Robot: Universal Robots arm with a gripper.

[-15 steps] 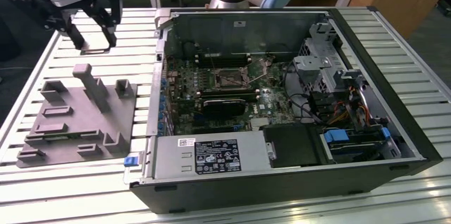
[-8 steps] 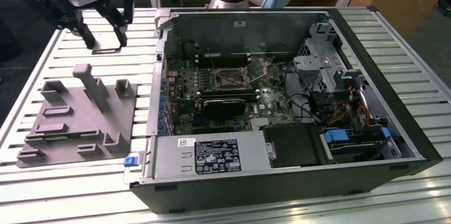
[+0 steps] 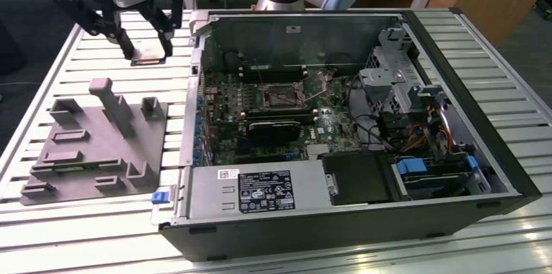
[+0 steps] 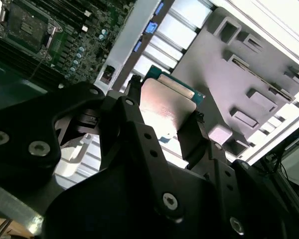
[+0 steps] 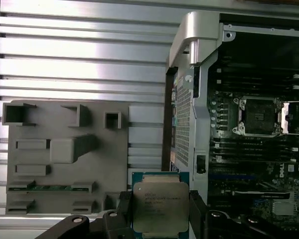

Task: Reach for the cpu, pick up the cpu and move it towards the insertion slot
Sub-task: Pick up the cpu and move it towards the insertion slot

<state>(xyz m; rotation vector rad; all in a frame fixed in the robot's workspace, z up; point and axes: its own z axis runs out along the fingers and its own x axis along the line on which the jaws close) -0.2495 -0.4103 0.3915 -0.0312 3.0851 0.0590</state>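
Note:
My gripper (image 3: pixel 148 53) hangs above the slatted table at the exterior view's far left, beyond the grey fixture, and is shut on the cpu (image 3: pixel 148 59). In both wrist views the cpu (image 5: pixel 160 203) (image 4: pixel 165 105) is a flat square chip with a silvery top and green edge, clamped between the two black fingers (image 5: pixel 123 206). The insertion slot (image 3: pixel 280 96) sits on the motherboard inside the open computer case, a square socket with a metal frame and dark centre, also in both wrist views (image 5: pixel 259 115) (image 4: pixel 24 25). The cpu is outside the case, well away from the slot.
A grey plastic fixture (image 3: pixel 90 148) (image 5: pixel 65 149) with raised blocks lies on the slatted metal table (image 3: pixel 77 61), left of the case. The open black case (image 3: pixel 345 235) has a metal side wall (image 5: pixel 192 40), drive cage, cables and a power supply (image 3: pixel 258 190).

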